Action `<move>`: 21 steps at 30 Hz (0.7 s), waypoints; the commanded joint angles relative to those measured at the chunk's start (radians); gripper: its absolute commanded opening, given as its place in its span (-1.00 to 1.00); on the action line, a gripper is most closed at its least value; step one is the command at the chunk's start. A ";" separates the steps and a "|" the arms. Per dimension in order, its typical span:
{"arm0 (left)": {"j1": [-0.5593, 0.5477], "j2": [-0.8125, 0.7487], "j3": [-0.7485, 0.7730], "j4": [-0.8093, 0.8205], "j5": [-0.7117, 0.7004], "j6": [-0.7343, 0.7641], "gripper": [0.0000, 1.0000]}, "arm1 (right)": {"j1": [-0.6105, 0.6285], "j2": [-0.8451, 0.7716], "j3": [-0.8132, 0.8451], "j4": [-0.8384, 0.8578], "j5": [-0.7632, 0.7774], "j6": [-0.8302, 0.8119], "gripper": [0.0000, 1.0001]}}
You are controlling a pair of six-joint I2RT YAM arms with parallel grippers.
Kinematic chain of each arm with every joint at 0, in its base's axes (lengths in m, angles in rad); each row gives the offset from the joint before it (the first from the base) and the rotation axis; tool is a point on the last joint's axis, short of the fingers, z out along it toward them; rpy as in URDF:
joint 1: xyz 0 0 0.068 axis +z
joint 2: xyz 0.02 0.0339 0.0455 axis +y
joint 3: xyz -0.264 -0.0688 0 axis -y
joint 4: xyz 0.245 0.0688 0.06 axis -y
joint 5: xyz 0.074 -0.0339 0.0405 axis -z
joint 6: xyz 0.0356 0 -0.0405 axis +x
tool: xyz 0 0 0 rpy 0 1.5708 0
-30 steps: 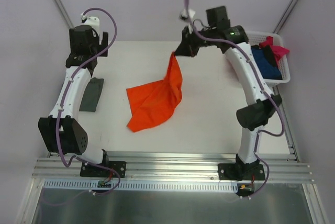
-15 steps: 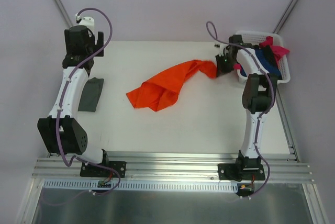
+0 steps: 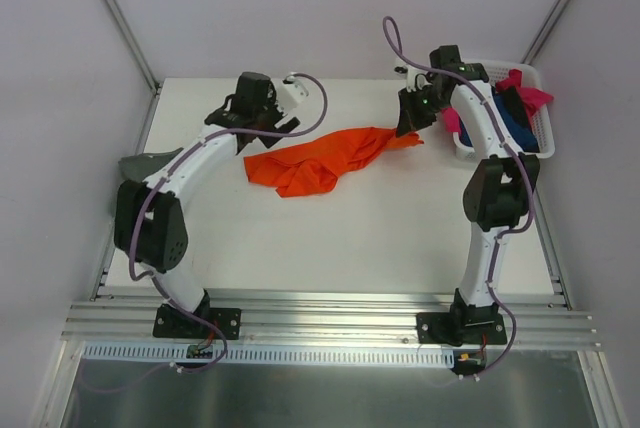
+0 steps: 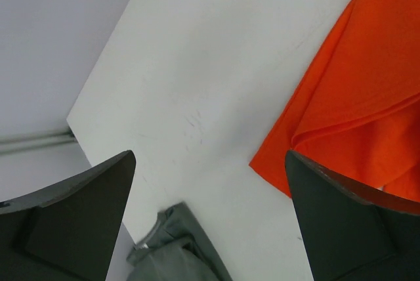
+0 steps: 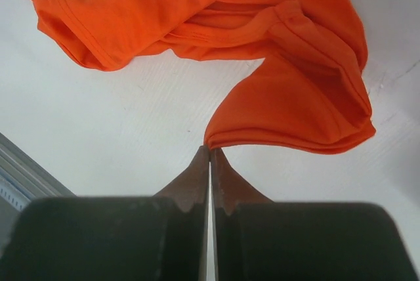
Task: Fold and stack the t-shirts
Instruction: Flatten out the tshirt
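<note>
Cloth: orange t-shirt (image 3: 318,160) lies crumpled on table (image 3: 380,228), stretched from the right tool toward the left tool
right tool (image 5: 210,150): fingers pressed together, pinching one corner of the orange t-shirt at their tips
left tool (image 4: 207,163): fingers spread wide, nothing between them; hangs over bare table, orange t-shirt's edge just beside one finger
grey-green t-shirt (image 4: 174,255): bunched at the table edge behind the left tool, apart from the orange one
basket (image 3: 546,143): just beside the right tool on its outer side; magenta t-shirt (image 3: 532,95) and navy t-shirt (image 3: 512,124) inside
</note>
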 commanded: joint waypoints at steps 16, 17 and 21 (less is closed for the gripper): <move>-0.302 0.304 0.244 0.027 -0.105 0.353 0.53 | -0.163 0.067 0.048 -0.011 -0.107 0.070 -0.99; -0.331 0.307 0.236 0.027 -0.109 0.356 0.43 | -0.165 0.070 0.045 -0.008 -0.117 0.071 -0.99; -0.379 0.308 0.209 0.027 -0.114 0.342 0.33 | -0.197 0.089 0.050 0.015 -0.137 0.093 -0.99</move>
